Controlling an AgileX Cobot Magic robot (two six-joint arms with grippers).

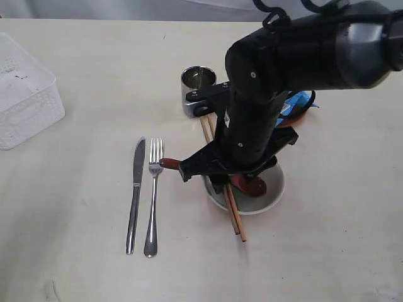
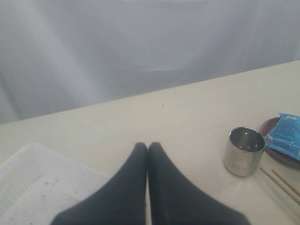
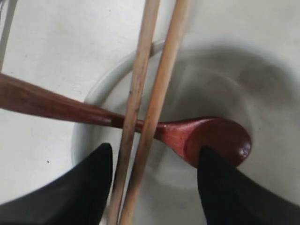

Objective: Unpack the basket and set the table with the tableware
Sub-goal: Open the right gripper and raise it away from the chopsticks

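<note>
Chopsticks [image 3: 136,93] lie across the bowl [image 3: 220,89], straddled by the right gripper [image 3: 154,147] with fingers apart, their long axis square to its closing line. The left gripper [image 2: 147,145], pressed together, sits far off.

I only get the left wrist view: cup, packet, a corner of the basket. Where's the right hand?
Observer: The right hand hangs open just over the bowl, straddling the chopsticks.
Operator: What's in that bowl?
Observer: The spoon. Its head lies inside and its handle sticks out over the rim, with the chopsticks lying across it.
Operator: Knife and fork out yet?
Observer: Yes. The knife and fork lie side by side on the table, left of the bowl in the exterior view, with the fork nearer the bowl.
</note>
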